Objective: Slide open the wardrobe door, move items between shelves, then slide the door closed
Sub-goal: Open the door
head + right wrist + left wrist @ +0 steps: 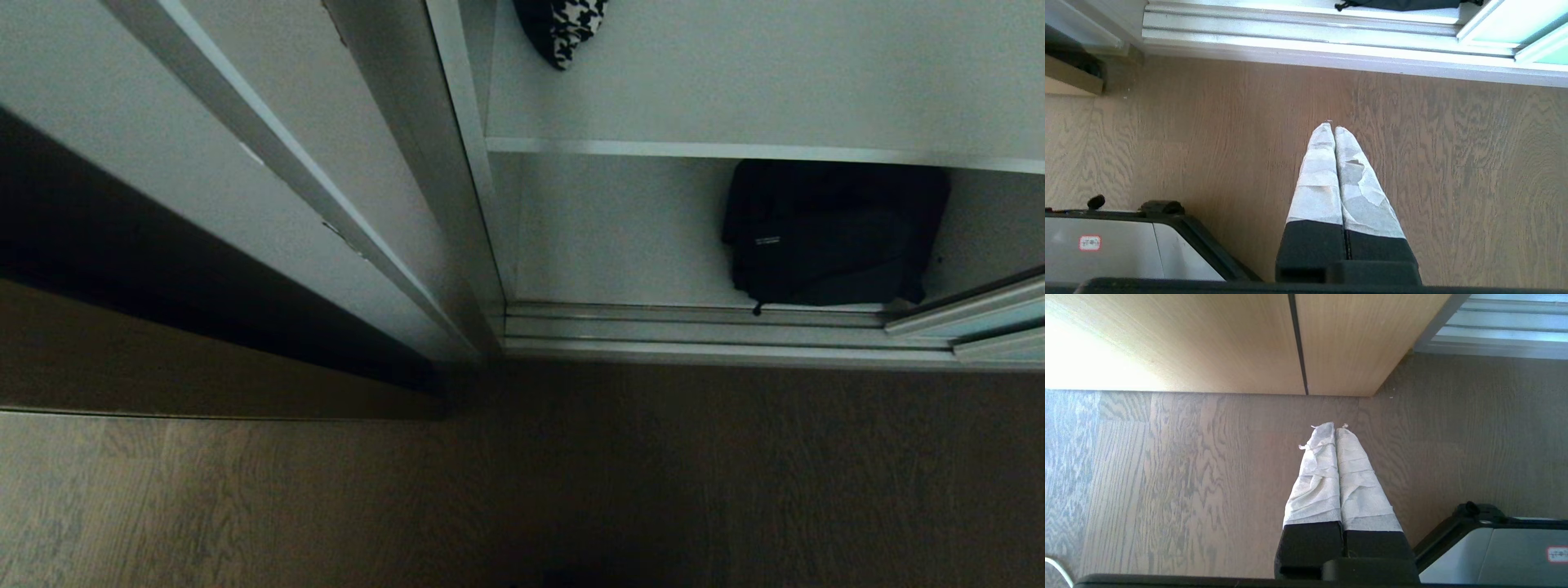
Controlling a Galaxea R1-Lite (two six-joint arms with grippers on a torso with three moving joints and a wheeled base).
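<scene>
The wardrobe stands open on its left part. The sliding wardrobe door [984,314], frosted pale green glass in a silver frame [1527,22], shows only at the right edge. A black bag [824,233] stands on the bottom board, its lower edge [1400,4] also in the right wrist view. A houndstooth cloth [563,28] lies on the white shelf [735,151] above. Both arms hang parked outside the head view. My left gripper [1335,426] and right gripper [1332,126] are shut on nothing, pointing nearly level above the wood floor, well short of the wardrobe.
A silver floor track [694,335] runs along the wardrobe's front. A white side panel [245,147] leans across the left of the head view. A light wood cabinet front [1208,343] is left of the left gripper. My base [1502,547] [1106,249] sits between the arms.
</scene>
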